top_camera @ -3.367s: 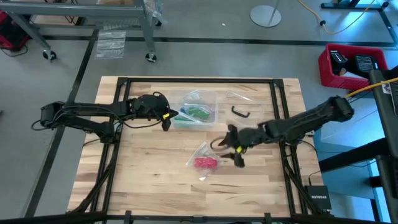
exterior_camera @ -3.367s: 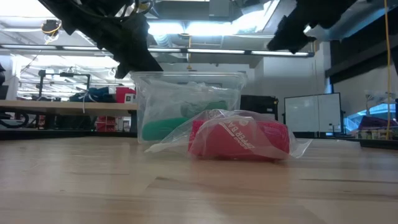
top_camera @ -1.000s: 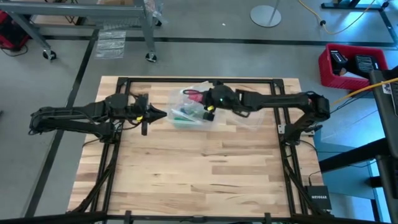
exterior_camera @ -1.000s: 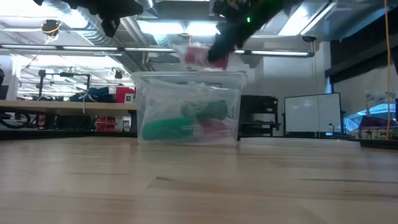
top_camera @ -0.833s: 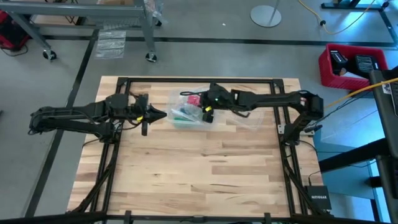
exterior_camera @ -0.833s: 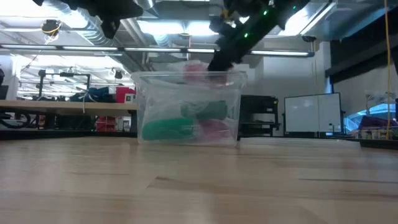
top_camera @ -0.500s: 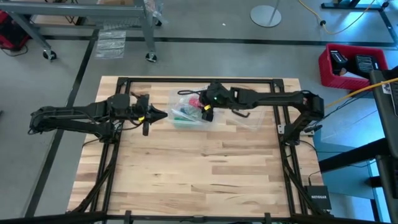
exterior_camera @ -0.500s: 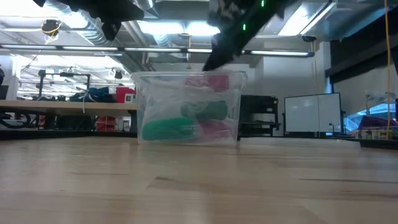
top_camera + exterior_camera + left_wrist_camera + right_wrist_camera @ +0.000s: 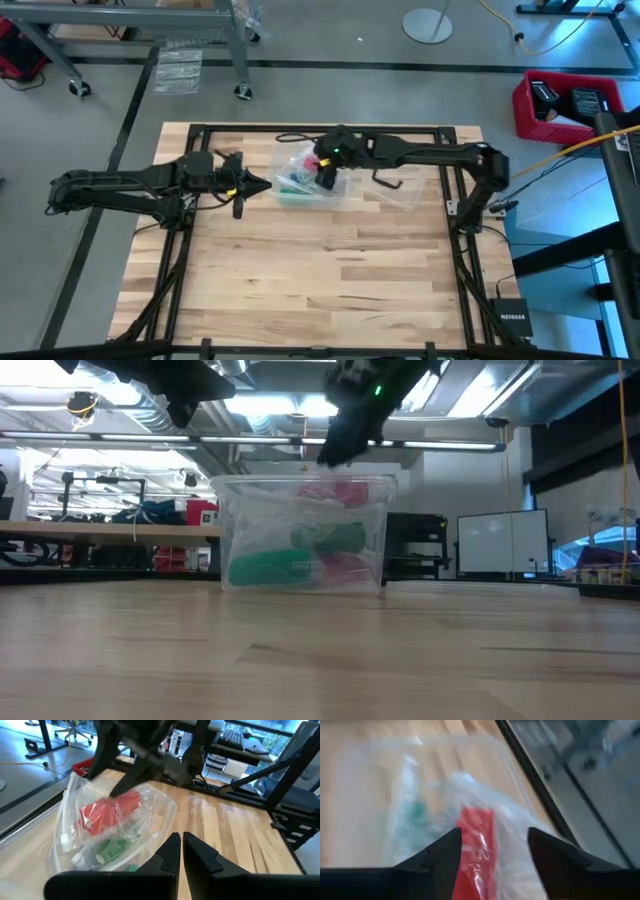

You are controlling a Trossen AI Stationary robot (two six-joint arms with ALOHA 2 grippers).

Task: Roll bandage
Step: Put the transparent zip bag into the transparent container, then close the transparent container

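The red bandage (image 9: 309, 163) is a short roll inside a small clear bag. It lies on top of green packets in the clear plastic box (image 9: 290, 192) at the table's far middle. It also shows in the low view (image 9: 337, 492), the left wrist view (image 9: 107, 810) and the right wrist view (image 9: 475, 845). My right gripper (image 9: 325, 178) hangs open just above the box (image 9: 300, 535), its fingers on either side of the bagged roll and clear of it (image 9: 492, 855). My left gripper (image 9: 240, 192) is shut and empty to the left of the box (image 9: 181, 842).
A black handle piece (image 9: 386, 181) and a flat clear lid (image 9: 405, 190) lie on the table to the right of the box. The wooden table (image 9: 320, 290) stretches toward the near edge. A black frame rail (image 9: 320, 128) runs along the far edge.
My right gripper has brought the bagged red bandage from the table into the box and let go. The bag now rests on the green packets inside the box.
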